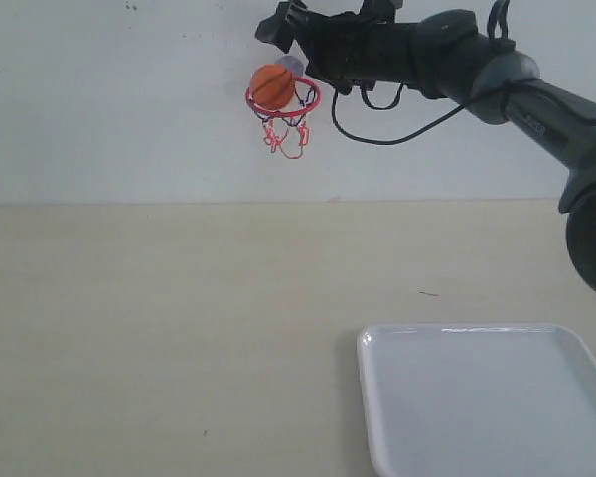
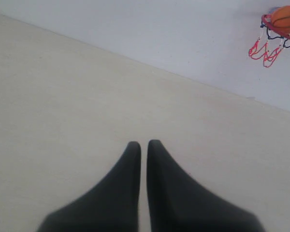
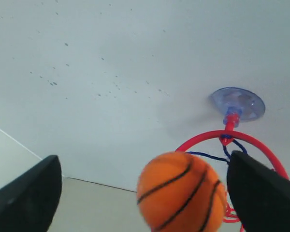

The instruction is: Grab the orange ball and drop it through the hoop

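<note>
The orange ball (image 1: 272, 85) rests in the red ring of the hoop (image 1: 306, 96), which is stuck high on the white wall, its string net (image 1: 287, 139) hanging below. My right gripper (image 1: 290, 45) hovers just above and beside the rim, open. In the right wrist view the orange ball (image 3: 181, 192) lies free between the spread fingers (image 3: 261, 193), touching neither, in front of the hoop's rim (image 3: 208, 137) and suction cup (image 3: 238, 103). My left gripper (image 2: 144, 145) is shut and empty, well above the table. From there the orange ball (image 2: 286, 17) and the hoop (image 2: 267, 21) look far off.
A white rectangular tray (image 1: 477, 397) lies on the beige table (image 1: 159, 328) at the front right. The right arm (image 1: 536, 99) stretches from the right side up to the wall. A black cable (image 1: 397, 134) hangs below it.
</note>
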